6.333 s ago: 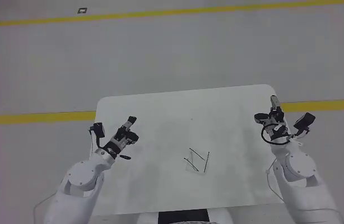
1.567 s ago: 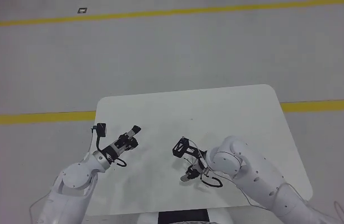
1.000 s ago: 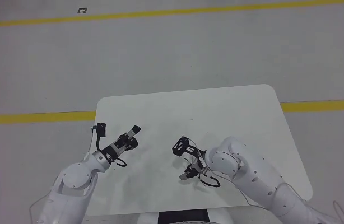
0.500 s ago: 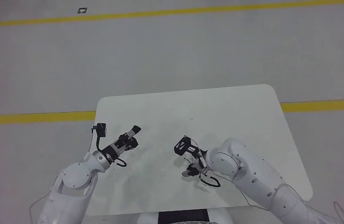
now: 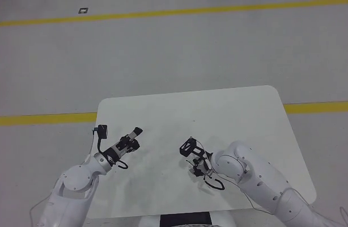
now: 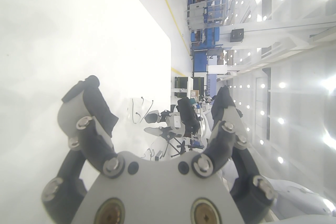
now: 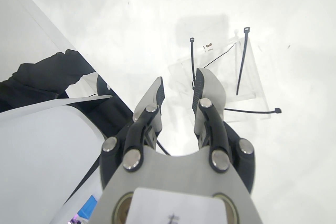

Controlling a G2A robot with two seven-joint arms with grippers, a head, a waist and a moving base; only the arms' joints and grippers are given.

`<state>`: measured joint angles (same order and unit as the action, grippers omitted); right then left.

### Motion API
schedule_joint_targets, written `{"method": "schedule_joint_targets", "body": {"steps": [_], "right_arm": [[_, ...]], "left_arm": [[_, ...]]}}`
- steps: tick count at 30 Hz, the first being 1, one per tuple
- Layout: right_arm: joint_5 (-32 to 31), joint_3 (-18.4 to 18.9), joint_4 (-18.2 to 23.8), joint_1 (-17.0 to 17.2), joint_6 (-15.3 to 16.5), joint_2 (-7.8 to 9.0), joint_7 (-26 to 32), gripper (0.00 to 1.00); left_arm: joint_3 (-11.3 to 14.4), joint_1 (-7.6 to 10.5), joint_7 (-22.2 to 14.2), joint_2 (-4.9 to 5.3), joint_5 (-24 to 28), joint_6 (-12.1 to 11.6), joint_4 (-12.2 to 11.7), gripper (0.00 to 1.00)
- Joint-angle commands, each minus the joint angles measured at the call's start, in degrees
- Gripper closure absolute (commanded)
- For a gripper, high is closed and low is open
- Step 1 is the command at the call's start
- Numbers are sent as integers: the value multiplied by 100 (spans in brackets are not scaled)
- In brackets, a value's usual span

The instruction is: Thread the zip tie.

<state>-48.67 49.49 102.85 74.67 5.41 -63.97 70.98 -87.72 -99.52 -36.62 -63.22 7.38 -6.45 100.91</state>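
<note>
Four zip ties [image 7: 242, 59] lay on a clear sheet [image 7: 253, 88] near the surface's [image 5: 230, 113] front edge, approx. midway along. R gripper [image 7: 178, 83] was open right over them. L gripper [image 6: 157, 93] was open too, toward the left edge, well apart.

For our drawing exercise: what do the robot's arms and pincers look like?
Left arm and right arm: white rounded shells, black wrist cables. Left pincer and right pincer: grey metal bases, black links, silver bolts; the right has ribbed black pads.
</note>
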Motion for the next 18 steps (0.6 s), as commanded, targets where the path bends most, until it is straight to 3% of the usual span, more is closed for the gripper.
{"method": "schedule_joint_targets", "body": {"steps": [1, 12, 18], "right_arm": [[14, 3, -46, -2, -4, 1, -50, 73], [-92, -17, -239, -8, -248, -12, -375, 76], [-126, -3, -269, -5, -281, -8, -462, 84]], "left_arm": [[0, 0, 0, 0, 0, 0, 0, 0], [0, 0, 0, 0, 0, 0, 0, 0], [0, 0, 0, 0, 0, 0, 0, 0]]}}
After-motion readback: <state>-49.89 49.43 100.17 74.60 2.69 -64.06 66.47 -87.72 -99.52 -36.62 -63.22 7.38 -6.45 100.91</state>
